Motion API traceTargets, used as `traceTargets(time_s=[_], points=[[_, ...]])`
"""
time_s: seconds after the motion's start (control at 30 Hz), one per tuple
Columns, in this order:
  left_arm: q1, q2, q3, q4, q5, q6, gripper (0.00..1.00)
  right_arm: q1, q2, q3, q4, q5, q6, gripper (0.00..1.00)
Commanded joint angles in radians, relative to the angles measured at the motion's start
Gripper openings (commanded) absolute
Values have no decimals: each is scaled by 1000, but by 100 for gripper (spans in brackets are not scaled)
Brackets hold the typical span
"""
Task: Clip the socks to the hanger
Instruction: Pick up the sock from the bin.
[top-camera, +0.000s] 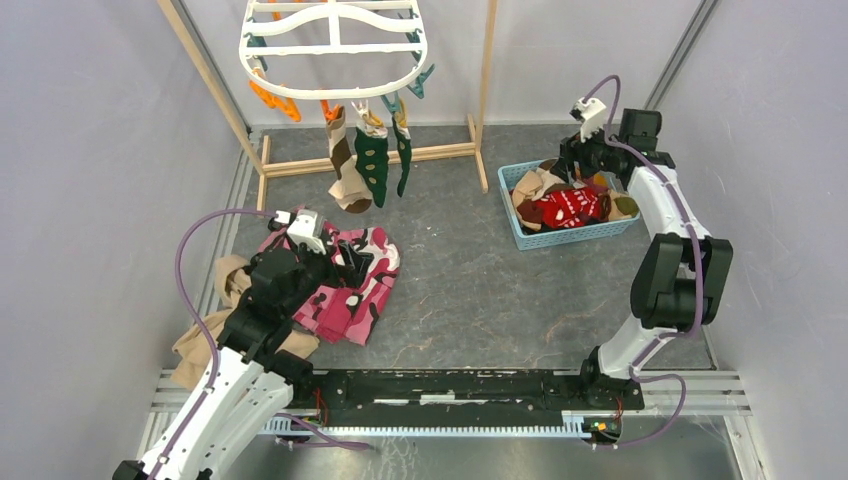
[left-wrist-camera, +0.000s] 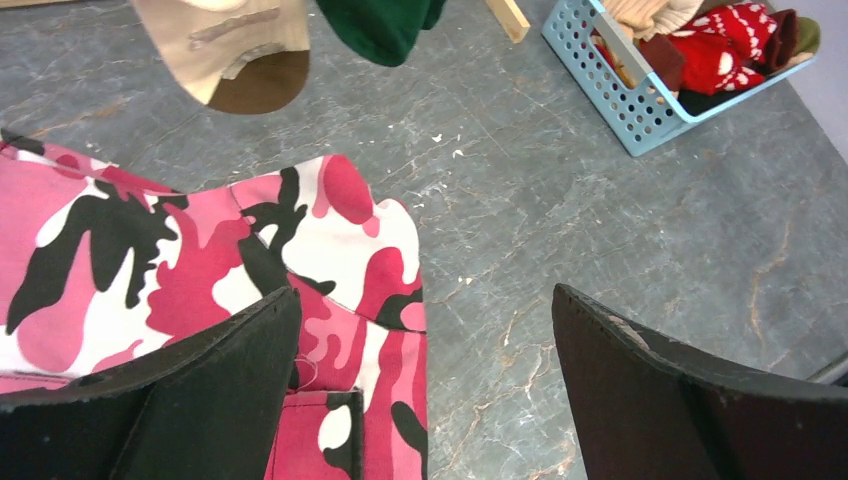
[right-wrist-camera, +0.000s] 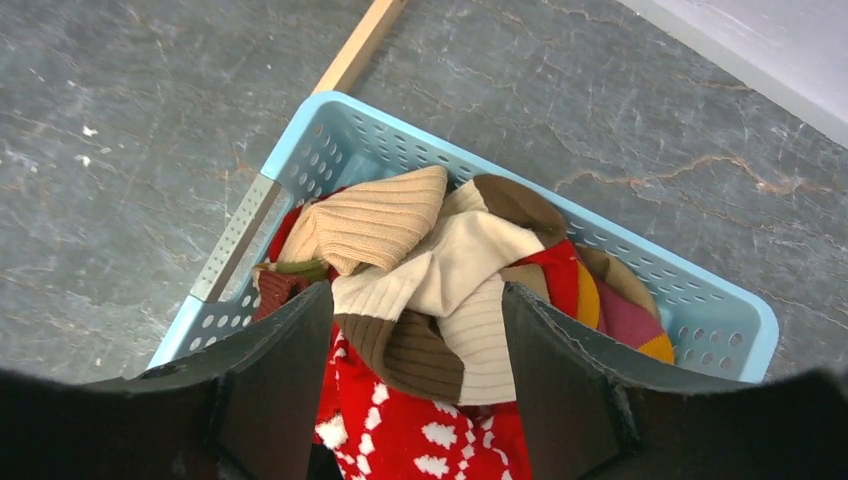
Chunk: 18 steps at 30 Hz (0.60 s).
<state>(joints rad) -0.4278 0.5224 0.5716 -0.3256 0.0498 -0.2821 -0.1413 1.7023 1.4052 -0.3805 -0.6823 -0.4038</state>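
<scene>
The white hanger (top-camera: 335, 50) hangs at the top of the top view, with a tan-and-brown sock (top-camera: 345, 170) and two dark green socks (top-camera: 373, 165) clipped to its front edge. More socks lie piled in the blue basket (top-camera: 520, 235). In the right wrist view these are a cream-and-brown sock (right-wrist-camera: 450, 290), a tan ribbed sock (right-wrist-camera: 375, 220) and a red sock with white pattern (right-wrist-camera: 420, 430). My right gripper (right-wrist-camera: 417, 295) is open, with its jaws still above the socks in the basket. My left gripper (left-wrist-camera: 425, 330) is open and empty over the edge of the pink camouflage garment (left-wrist-camera: 200, 250).
Wooden stand poles (top-camera: 215, 80) and a base bar (top-camera: 420, 155) frame the hanger. A plain tan cloth (top-camera: 200, 340) lies at the left beside my left arm. The basket (left-wrist-camera: 625, 95) sits to the right of the stand. Grey walls close both sides.
</scene>
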Motion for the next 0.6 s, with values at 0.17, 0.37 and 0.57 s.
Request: traceTargets(time_s=[0.17, 0.37, 0.57], points=[[-1, -31, 19, -23, -106, 11, 100, 85, 29, 83, -165, 144, -226, 67], [-1, -34, 12, -23, -112, 9, 100, 132, 41, 80, -222, 234, -363, 70], [0, -27, 12, -27, -108, 7, 100, 213, 95, 116, -220, 372, -383, 71]])
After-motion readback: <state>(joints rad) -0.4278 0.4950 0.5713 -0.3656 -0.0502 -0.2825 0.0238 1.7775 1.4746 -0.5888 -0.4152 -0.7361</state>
